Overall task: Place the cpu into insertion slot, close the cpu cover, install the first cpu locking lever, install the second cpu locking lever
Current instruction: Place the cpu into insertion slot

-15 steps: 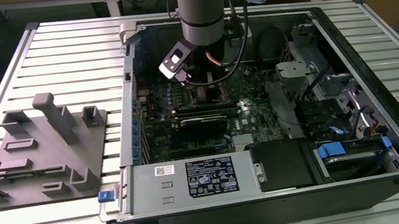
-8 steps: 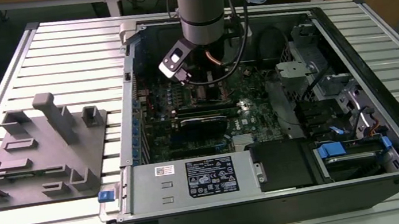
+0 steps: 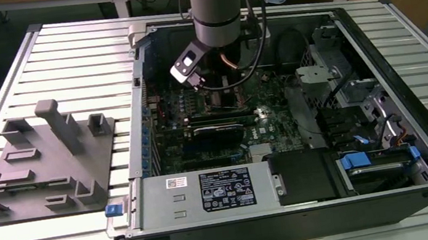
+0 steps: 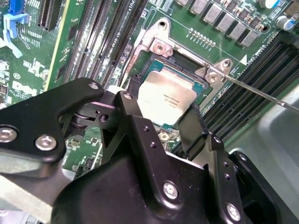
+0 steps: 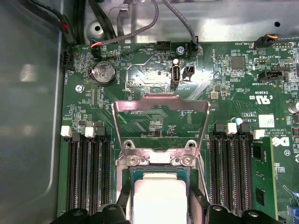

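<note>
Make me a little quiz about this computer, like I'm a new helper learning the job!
1. True or false: the hand is far away from the cpu.
2. The cpu cover is: A) standing open B) shut flat C) missing.
3. Fill in: the cpu's metal top is coloured ____.
Key: 1 false; 2 A; 3 silver.

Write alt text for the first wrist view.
The silver cpu sits at the insertion slot, with the black claw straddling it. The cpu cover is swung open over the green motherboard, with black memory slots on both sides of the slot.
</note>
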You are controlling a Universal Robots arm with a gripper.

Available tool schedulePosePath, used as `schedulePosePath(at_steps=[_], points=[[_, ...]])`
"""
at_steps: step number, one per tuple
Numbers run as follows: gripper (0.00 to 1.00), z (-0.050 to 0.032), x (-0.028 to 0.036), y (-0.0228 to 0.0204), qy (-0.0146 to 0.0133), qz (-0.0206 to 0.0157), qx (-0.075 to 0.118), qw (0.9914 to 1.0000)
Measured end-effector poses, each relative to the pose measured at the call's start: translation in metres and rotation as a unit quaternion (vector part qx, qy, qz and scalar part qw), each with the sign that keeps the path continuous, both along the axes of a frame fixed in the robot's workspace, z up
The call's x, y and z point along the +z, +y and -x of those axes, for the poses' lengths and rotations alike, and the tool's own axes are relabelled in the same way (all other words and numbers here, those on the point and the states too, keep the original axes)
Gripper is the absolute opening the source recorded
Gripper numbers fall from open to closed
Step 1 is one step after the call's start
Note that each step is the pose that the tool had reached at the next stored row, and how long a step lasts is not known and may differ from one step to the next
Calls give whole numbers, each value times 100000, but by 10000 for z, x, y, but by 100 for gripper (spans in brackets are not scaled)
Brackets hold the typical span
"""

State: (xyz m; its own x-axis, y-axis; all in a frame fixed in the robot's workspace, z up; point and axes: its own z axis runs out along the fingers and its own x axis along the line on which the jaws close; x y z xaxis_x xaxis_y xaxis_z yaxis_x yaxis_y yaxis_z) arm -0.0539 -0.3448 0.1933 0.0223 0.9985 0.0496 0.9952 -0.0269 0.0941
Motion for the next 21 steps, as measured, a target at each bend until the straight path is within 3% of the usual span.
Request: schedulePosePath(at_steps=[15,18,20,21], points=[[60,0,88,1,29,-12,0,100000],[52,0,113,1,62,-13,-1,100000],[40,0,130,1,114,-11,0,100000],[40,0,138,1,142,-14,2,100000]])
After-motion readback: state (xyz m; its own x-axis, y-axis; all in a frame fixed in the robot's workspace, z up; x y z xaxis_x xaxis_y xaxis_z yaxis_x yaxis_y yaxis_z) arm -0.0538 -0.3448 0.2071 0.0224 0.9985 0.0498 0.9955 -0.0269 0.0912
